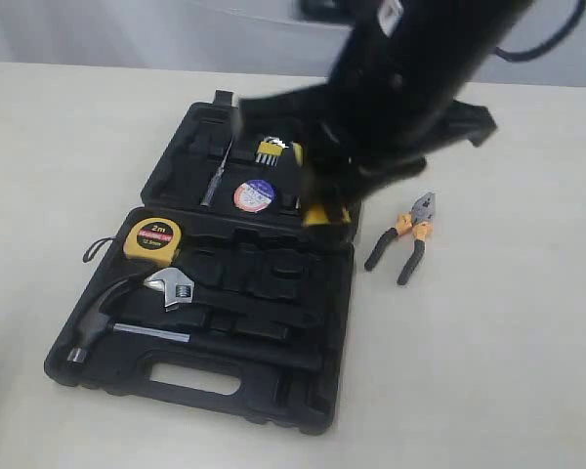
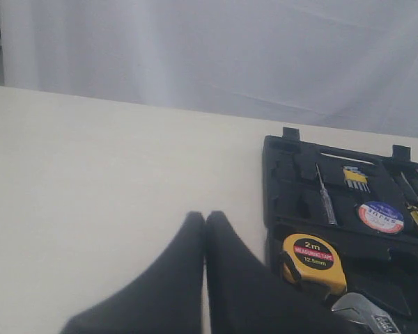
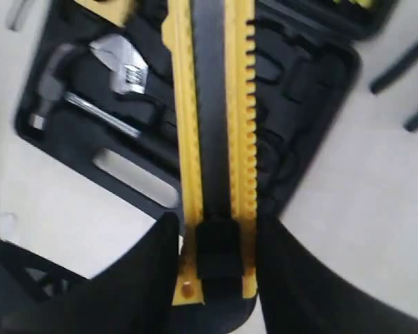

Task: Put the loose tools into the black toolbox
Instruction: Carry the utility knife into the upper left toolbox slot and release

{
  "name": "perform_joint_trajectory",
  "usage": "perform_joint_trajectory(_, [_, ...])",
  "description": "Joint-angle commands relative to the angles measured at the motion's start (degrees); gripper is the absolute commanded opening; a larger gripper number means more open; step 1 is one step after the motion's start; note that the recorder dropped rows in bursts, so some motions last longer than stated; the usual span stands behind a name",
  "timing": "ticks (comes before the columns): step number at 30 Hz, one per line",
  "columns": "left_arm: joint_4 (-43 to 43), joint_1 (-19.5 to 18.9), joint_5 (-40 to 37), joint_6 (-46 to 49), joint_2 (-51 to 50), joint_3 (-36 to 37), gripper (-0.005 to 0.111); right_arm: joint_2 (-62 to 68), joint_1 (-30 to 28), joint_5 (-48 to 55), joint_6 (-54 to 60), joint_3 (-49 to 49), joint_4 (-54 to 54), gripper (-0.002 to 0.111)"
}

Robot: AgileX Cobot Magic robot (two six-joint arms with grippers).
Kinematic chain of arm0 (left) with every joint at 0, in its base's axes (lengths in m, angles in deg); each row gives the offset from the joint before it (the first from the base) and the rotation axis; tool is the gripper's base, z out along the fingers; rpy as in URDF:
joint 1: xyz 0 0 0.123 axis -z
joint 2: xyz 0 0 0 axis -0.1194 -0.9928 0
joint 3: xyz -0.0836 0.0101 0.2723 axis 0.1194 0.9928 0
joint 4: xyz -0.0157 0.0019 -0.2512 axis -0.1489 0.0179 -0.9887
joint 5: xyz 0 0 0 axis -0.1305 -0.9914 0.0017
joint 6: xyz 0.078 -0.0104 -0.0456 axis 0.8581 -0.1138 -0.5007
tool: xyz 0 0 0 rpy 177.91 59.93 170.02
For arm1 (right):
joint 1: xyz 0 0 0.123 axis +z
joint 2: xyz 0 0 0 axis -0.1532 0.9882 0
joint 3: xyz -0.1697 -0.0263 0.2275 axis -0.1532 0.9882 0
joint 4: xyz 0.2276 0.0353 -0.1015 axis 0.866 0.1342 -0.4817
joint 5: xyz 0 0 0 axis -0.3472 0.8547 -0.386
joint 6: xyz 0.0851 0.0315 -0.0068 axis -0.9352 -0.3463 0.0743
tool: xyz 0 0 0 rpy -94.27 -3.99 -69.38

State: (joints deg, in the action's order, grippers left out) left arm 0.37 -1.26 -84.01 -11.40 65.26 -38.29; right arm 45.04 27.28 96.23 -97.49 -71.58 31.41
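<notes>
1. The right gripper (image 3: 212,278) is gripping the yellow-and-black utility knife (image 3: 212,104) in its jaws, hanging over the black toolbox (image 1: 303,391).
2. The left gripper (image 2: 205,229) is idling with jaws closed and empty.
3. Next, I judge, it is needing to line the knife up with its recess; the pliers (image 1: 407,234) are waiting on the bench (image 1: 508,371).

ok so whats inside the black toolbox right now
The black toolbox holds the tape measure, hammer, wrench, tape roll and a yellow-handled set. The right arm covers the far right part in the exterior view, but its contents can be seen from the left wrist.
</notes>
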Motion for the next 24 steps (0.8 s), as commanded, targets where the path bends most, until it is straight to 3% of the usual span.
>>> perform_joint_trajectory(1, [-0.27, 0.33, -0.06, 0.02, -0.23, -0.30, 0.000, 7.50, 4.44, 0.58, -7.01, -11.62, -6.49, -0.001])
perform_joint_trajectory(9, [-0.27, 0.33, -0.06, 0.02, -0.23, -0.30, 0.000, 21.99, 12.88, -21.45, -33.97, -22.65, -31.04, -0.001])
perform_joint_trajectory(14, [-0.27, 0.33, -0.06, 0.02, -0.23, -0.30, 0.000, 31.97, 12.72, -22.58, -42.39, -27.83, -32.92, -0.001])
perform_joint_trajectory(24, [-0.27, 0.33, -0.06, 0.02, -0.23, -0.30, 0.000, 43.52, 12.71, -23.03, -59.63, -31.58, -46.63, -0.001])
